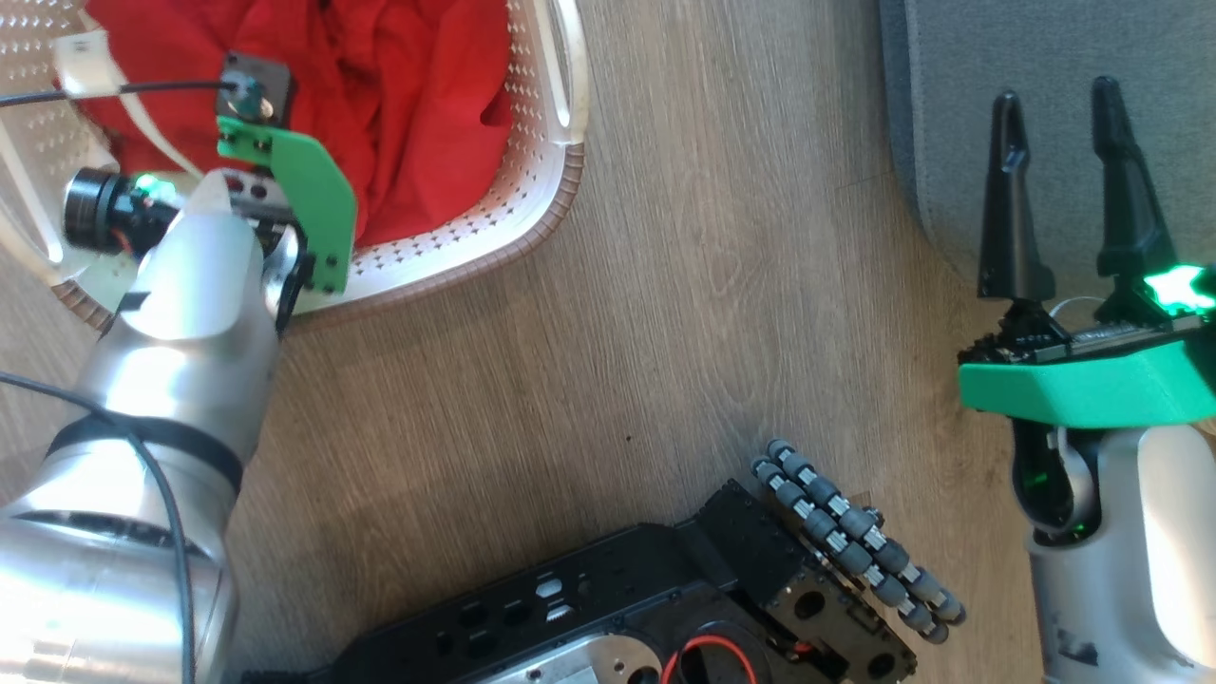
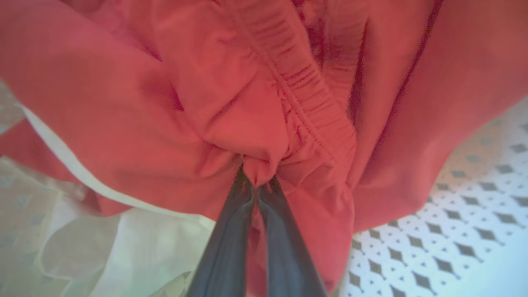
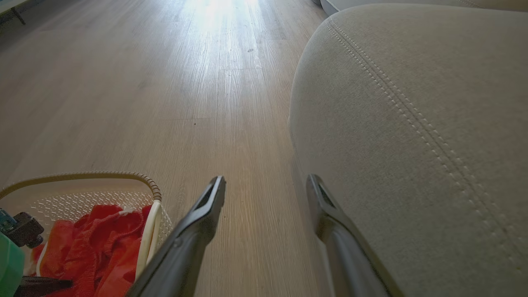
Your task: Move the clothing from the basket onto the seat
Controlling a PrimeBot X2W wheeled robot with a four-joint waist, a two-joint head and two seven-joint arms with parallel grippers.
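Left jaws: pressed together, pinching red clothing [image 2: 165,103] inside basket [image 1: 532,223], upper left of head view.
Right jaws: spread, empty, near seat [image 3: 412,123].
Progress: early; lift and carry to seat not yet done.

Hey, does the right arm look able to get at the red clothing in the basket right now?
Probably, but awkwardly: bare floor lies between the open right gripper and the basket, yet the left gripper is shut on the red clothing there.
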